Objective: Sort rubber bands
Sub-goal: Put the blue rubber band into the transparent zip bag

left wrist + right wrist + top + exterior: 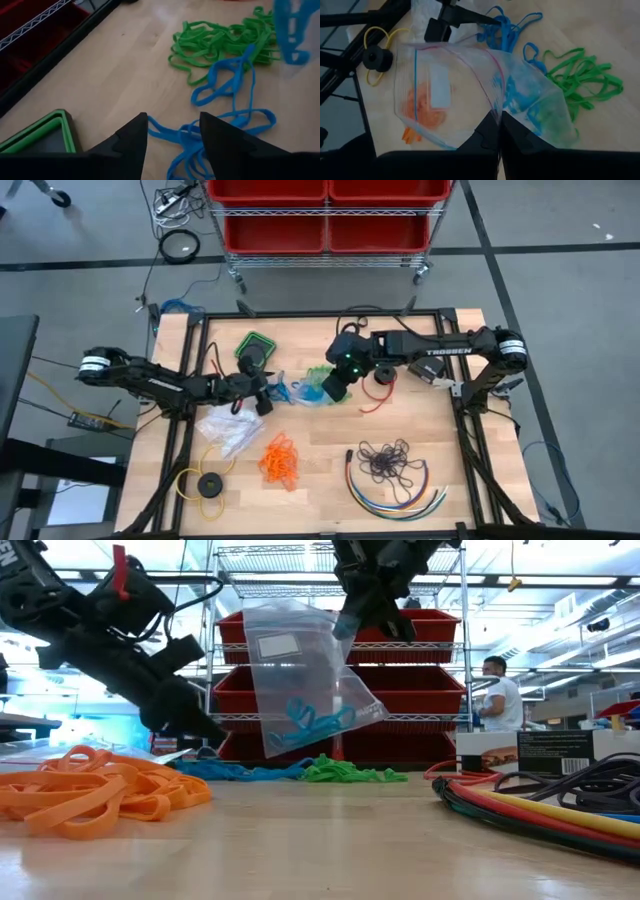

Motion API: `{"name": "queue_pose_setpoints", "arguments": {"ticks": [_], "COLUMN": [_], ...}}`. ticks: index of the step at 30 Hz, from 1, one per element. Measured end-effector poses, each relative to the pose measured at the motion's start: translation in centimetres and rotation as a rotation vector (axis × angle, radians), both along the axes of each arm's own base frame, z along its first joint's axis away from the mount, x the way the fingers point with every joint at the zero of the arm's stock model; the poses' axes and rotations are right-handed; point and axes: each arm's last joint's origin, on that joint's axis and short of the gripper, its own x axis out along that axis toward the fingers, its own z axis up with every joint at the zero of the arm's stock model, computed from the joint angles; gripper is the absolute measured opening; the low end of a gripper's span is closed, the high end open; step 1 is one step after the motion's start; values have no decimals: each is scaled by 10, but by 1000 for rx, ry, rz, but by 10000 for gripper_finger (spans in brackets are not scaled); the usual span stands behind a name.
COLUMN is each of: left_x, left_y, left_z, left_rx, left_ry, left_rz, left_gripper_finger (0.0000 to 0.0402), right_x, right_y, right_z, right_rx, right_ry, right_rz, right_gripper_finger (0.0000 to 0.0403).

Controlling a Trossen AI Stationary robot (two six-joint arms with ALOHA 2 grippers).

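Your left gripper (172, 142), jaws apart and empty, sits low over the blue bands (220, 120), which trail ahead of it toward the green bands (220, 42). Just past the blue bands, your right gripper (499, 131) is clamped on the clear bag (470, 95), hanging off the table with a few blue loops inside.

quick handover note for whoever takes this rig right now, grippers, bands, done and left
Right gripper: shut on clear zip plastic bag, held above the table, a few blue rubber bands inside.
Left gripper: open, low over the loose blue rubber bands.
On the table: green rubber bands, orange rubber bands, dark purple rubber bands.
Left to do: the rest of the blue, then the other colours.
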Motion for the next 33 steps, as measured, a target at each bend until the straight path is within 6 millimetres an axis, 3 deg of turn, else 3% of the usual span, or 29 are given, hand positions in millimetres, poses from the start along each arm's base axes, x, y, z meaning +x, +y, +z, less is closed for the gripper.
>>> {"name": "queue_pose_setpoints", "arguments": {"ticks": [11,24,28,33], "left_x": [-5,-9,-9,-10], "left_y": [-7,-8,-7,-7], "left_z": [-11,-16,-16,-16], "left_rx": [-200,-226,-165,-121], "left_ry": [92,168,186,207], "left_rz": [-148,-176,-170,-197], "left_gripper_finger": [188,183,148,67], "right_x": [0,0,0,0], "right_y": [3,7,7,7], "right_z": [0,-1,-1,-1], "right_rx": [6,-13,-13,-18], "right_ry": [4,11,11,10], "right_rz": [-12,-6,-7,-12], "right_gripper_finger": [0,0,0,0]}}
